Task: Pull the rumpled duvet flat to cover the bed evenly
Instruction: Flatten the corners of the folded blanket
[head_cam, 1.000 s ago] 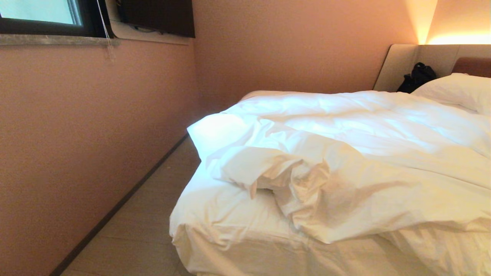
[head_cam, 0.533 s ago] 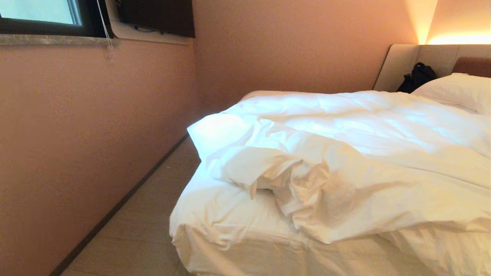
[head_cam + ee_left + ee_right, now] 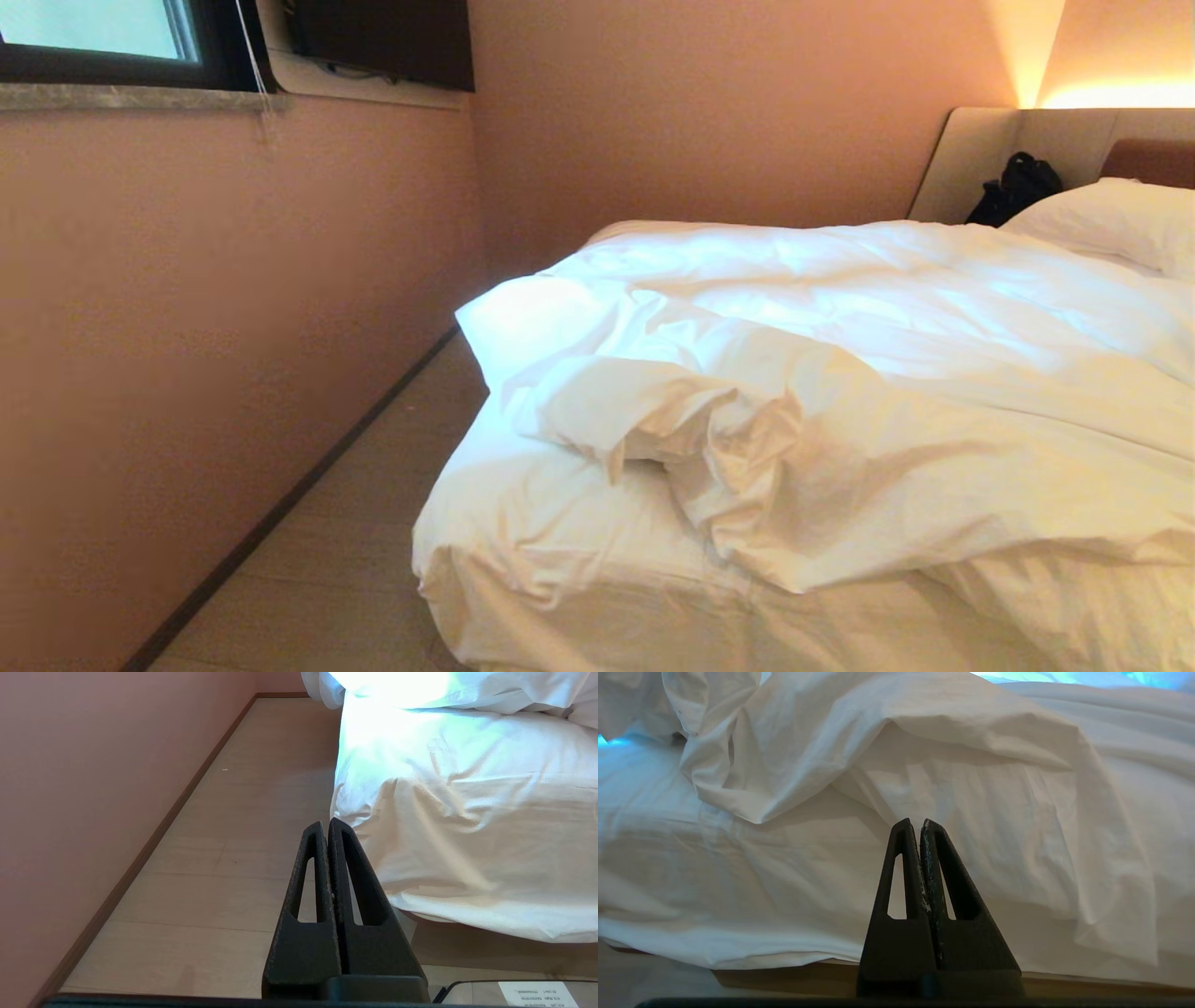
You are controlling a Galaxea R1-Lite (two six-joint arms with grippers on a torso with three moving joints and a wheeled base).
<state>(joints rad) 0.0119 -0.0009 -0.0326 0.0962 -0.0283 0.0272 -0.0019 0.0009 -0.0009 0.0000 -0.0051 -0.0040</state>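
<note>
The left gripper [image 3: 325, 826] is hanging low beside the bed [image 3: 523, 597], its two black fingers pressed together on nothing. Ahead of its tips and off to one side, the sheeted corner of the mattress is hanging down toward the wooden floor [image 3: 243, 812]; on the other side the pink wall [image 3: 84, 788] is running away along a dark skirting board.

The right gripper [image 3: 916, 823] is pointing at the side of the bed, fingers likewise pressed together and empty, not touching the cloth. Just beyond its tips the duvet [image 3: 896, 742] is drooping over the mattress edge in a thick fold.

In the head view the duvet [image 3: 840, 373] is lying rumpled, bunched back from the near corner, leaving fitted sheet [image 3: 560, 523] bare. A pillow [image 3: 1111, 219] and a black bag [image 3: 1018, 187] are sitting by the headboard [image 3: 1074, 140].
</note>
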